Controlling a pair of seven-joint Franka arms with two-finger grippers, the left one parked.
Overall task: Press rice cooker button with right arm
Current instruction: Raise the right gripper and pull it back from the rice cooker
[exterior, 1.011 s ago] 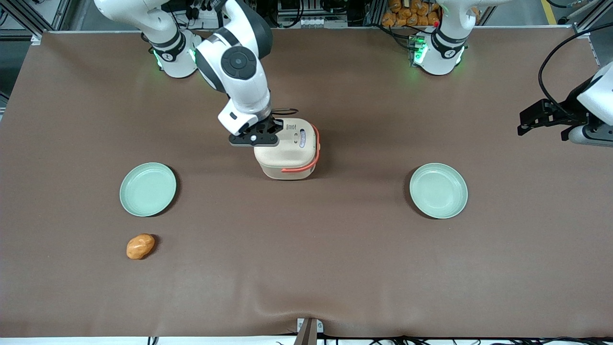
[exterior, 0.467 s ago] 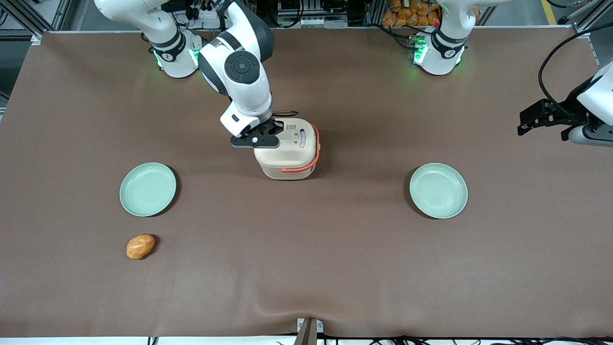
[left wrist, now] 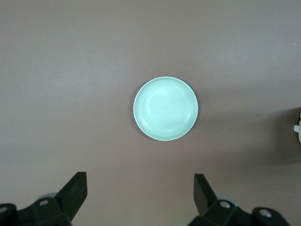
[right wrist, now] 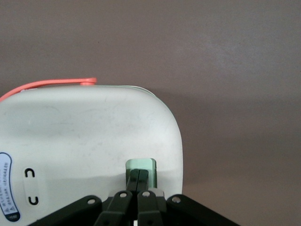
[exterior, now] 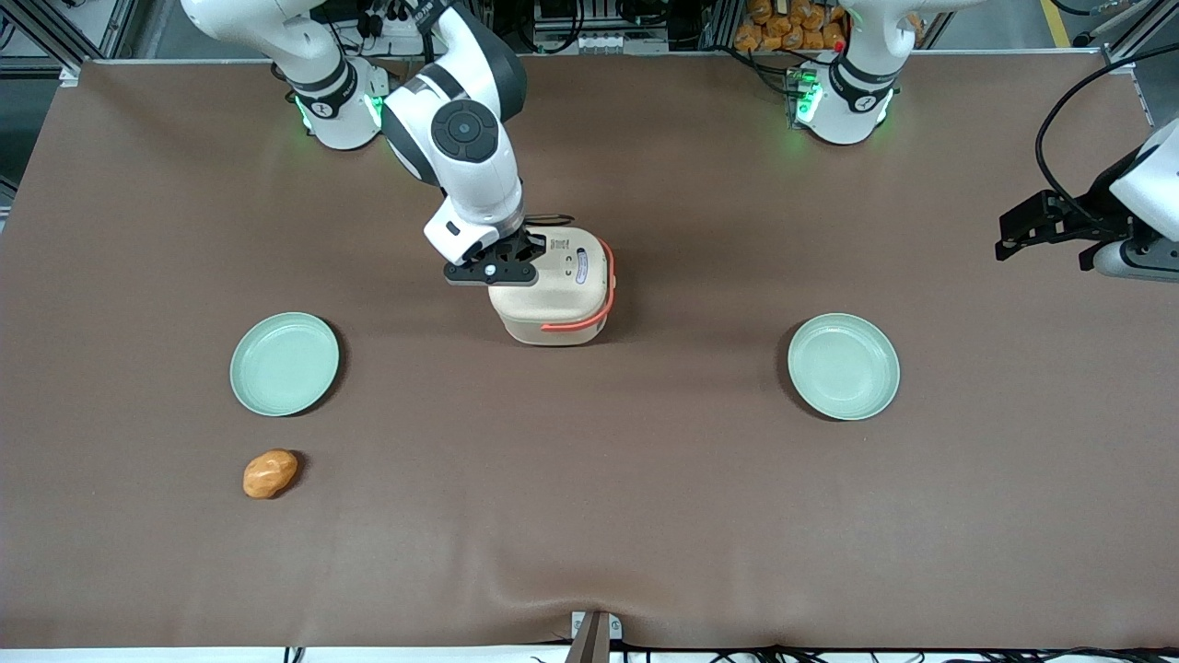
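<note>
The cream rice cooker [exterior: 555,295] with a coral-orange handle [exterior: 603,276] stands at the table's middle, lid closed. My right arm [exterior: 465,147] reaches down over its edge toward the working arm's end. My gripper [exterior: 505,250] is shut and empty. In the right wrist view the closed fingertips [right wrist: 139,173] rest on the small pale green button [right wrist: 141,165] at the edge of the cream lid [right wrist: 89,136]. The orange handle [right wrist: 51,84] shows along the lid's edge. The button is hidden by the gripper in the front view.
A pale green plate [exterior: 285,363] lies toward the working arm's end, with an orange potato-like object [exterior: 270,473] nearer the front camera. A second green plate [exterior: 843,366] lies toward the parked arm's end, also in the left wrist view [left wrist: 165,108].
The gripper has shifted slightly over the cooker's lid edge and come down onto it; between half a second ago and now it has hardly moved.
</note>
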